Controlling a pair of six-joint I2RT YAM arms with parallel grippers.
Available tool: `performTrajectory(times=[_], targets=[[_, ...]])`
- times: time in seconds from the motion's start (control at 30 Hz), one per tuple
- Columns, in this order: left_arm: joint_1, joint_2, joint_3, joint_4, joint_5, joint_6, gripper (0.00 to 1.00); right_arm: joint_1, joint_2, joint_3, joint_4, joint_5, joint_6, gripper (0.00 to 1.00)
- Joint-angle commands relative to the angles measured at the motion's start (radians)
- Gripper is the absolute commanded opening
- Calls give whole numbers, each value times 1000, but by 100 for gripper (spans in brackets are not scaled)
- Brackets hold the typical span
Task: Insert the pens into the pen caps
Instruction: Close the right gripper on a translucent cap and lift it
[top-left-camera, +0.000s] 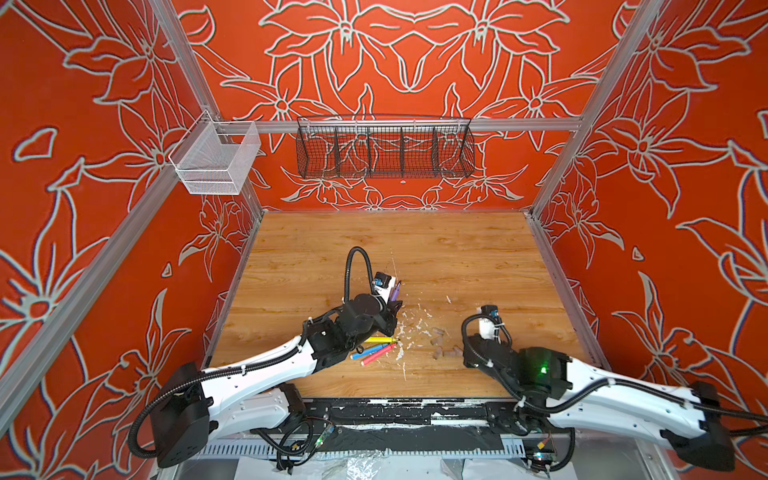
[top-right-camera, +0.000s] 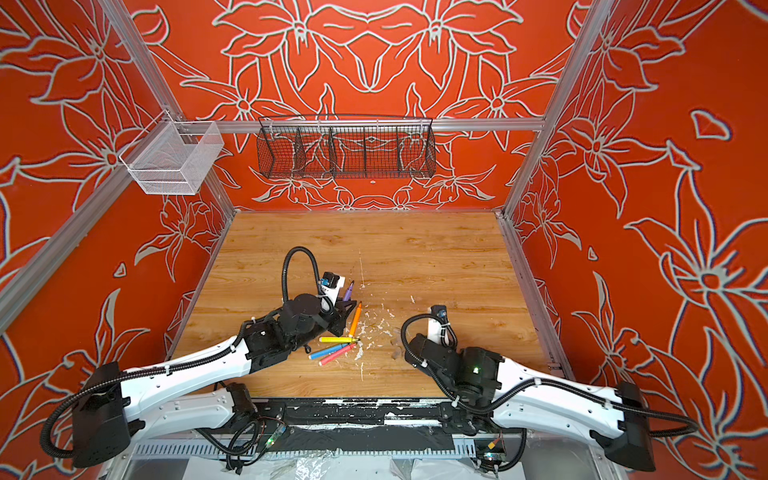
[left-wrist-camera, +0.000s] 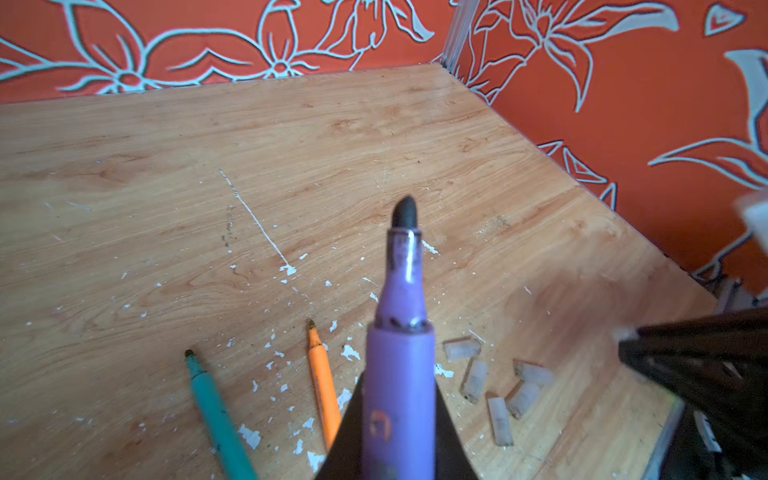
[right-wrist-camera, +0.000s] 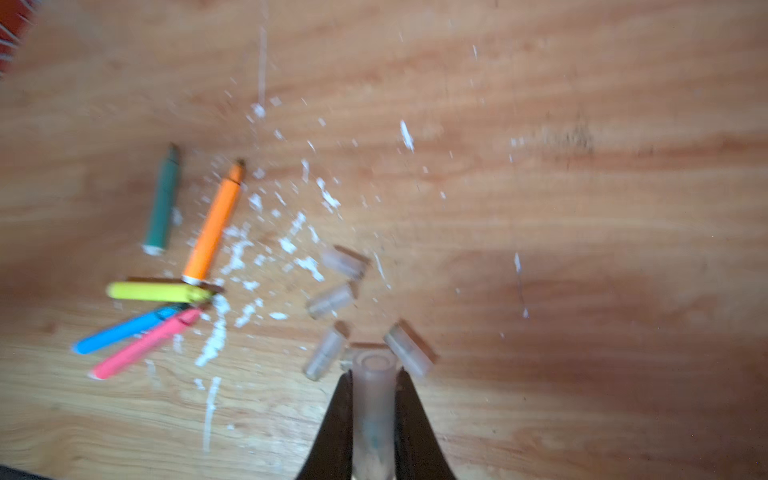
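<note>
A purple pen (left-wrist-camera: 401, 291) is clamped between the jaws of the left gripper (left-wrist-camera: 398, 419). It is held above the wooden table (top-left-camera: 415, 249) with its dark tip bare. A clear pen cap (right-wrist-camera: 372, 370) is pinched between the jaws of the right gripper (right-wrist-camera: 372, 424), open end facing outward. Five loose pen caps (left-wrist-camera: 500, 422) lie clustered on the table near its front middle. Beside them, among white flecks (right-wrist-camera: 216, 336), lie a green pen (right-wrist-camera: 162, 203), orange pen (right-wrist-camera: 214, 224), yellow pen (right-wrist-camera: 153, 291), blue pen (right-wrist-camera: 124, 328) and pink pen (right-wrist-camera: 141, 347).
</note>
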Motion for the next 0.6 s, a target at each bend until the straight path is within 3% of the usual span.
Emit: performTrajectory(times=[0.0,0.1,0.23,0.3,0.43,0.57], targets=[[1,-4,-1,54,143,29,0,2,-23,124,69,161,-129,0],[1,-8,-33,115,222,26,0,2,-58,170,275,182,-267,0],[-2,3,-50,162,318,23,0,3,-122,-77,732,57,-422,0],[-9,4,-50,167,326,17,0,3,-140,-178,824,62,-423,0],[-13,7,-72,228,375,-34,0,3,-211,-166,773,54,-478,0],[-19,29,-91,298,436,-85,0,3,-272,-245,895,0,-501,0]])
